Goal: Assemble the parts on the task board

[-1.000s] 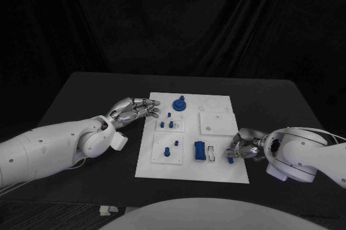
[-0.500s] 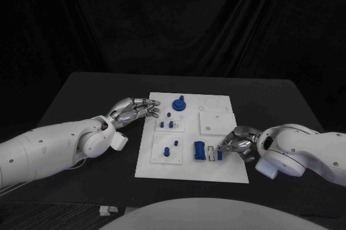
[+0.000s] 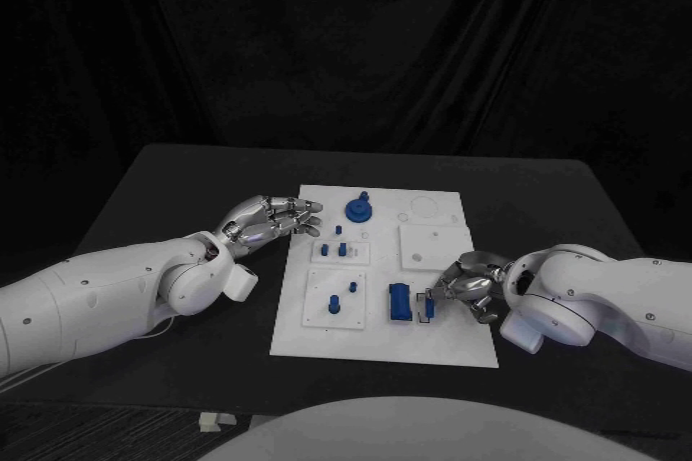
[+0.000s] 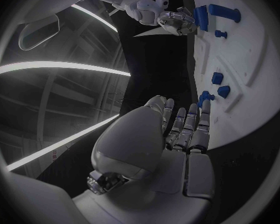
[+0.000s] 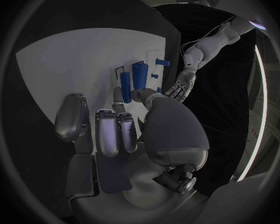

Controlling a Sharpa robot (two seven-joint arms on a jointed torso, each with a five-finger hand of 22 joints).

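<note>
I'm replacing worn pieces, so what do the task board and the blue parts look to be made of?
The task board looks like matte white plastic: flat, even colour, no glare. The blue parts, such as the tall block, look like moulded or printed plastic, uniformly blue with a dull surface. Painted metal cannot be ruled out.

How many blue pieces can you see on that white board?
8, though some may be hidden: round part, small peg, a pair, two pegs on the near-left plate, block, and a slim piece by the right hand.

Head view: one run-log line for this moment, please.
right robot hand: holding small blue part over task board slot | left robot hand: holds nothing, at board's far left edge
</note>
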